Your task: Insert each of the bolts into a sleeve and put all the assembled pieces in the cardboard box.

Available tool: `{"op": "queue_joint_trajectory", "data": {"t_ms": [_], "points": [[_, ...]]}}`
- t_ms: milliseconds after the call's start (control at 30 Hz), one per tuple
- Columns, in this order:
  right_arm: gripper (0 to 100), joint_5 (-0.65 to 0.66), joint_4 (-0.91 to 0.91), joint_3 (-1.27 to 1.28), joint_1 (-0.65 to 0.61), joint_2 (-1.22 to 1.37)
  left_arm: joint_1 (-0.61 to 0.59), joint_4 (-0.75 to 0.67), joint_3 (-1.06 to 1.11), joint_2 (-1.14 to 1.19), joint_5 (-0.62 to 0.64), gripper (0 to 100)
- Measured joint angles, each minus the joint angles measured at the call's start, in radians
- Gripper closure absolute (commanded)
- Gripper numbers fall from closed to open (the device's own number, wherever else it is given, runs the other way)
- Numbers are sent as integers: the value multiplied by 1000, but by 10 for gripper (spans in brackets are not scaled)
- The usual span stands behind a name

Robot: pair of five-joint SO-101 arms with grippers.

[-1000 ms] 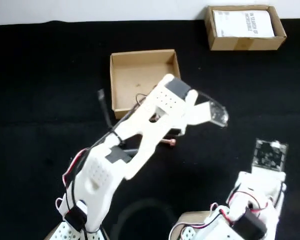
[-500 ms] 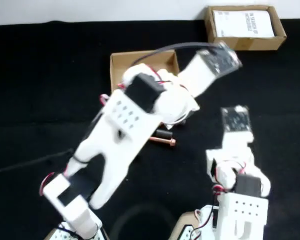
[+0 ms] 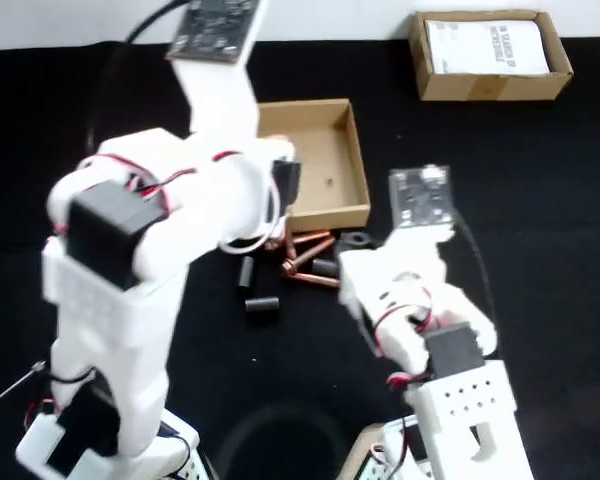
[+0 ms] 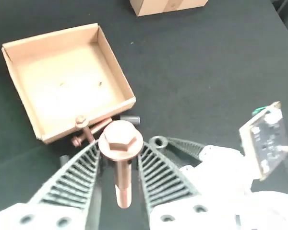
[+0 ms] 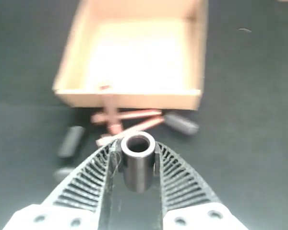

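In the left wrist view my left gripper (image 4: 120,160) is shut on a copper bolt (image 4: 120,143), its hex head facing the camera, held above the table near the open cardboard box (image 4: 116,67). My right gripper (image 5: 137,147) is shut on a black sleeve (image 5: 138,165) with its bore facing the camera, a little in front of the box (image 5: 129,98). From above, the box (image 3: 360,170) lies between the two arms. Loose copper bolts (image 3: 305,262) and black sleeves (image 3: 262,305) lie on the table in front of it.
A second cardboard box (image 3: 490,85) with a printed sheet inside stands at the far right corner. The black table extends open to the right of the pile. The left arm's white body (image 3: 130,290) rises over the table's left side.
The left arm has swung up and to the left, uncovering the box and the pile of bolts and sleeves. The right arm has come forward and left toward the pile.
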Motion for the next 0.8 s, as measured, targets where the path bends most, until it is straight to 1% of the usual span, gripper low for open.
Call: {"op": "queue_joint_trajectory", "data": {"t_ms": [133,200,267,333,400,500,600,667,700,800], "points": [[991,-21,0,0,-132,-92,-23,9,137,-132,0,993],[991,-21,0,0,-172,-138,-23,5,258,-219,0,993],[991,-21,0,20,-186,-181,-18,-52,413,-310,0,993],[991,-21,0,55,-187,-219,-18,-158,601,-402,0,993],[991,-21,0,94,-189,-256,-18,-313,802,-500,0,993],[991,-21,0,147,-192,-302,-20,-600,1100,-651,3,993],[991,-21,0,193,-192,-341,8,-901,1333,-779,3,993],[991,-21,0,210,-192,-359,43,-1049,1402,-816,5,993],[991,-21,0,212,-192,-367,61,-1088,1409,-821,5,993],[991,-21,0,212,-192,-374,120,-1131,1409,-813,5,993]]}}
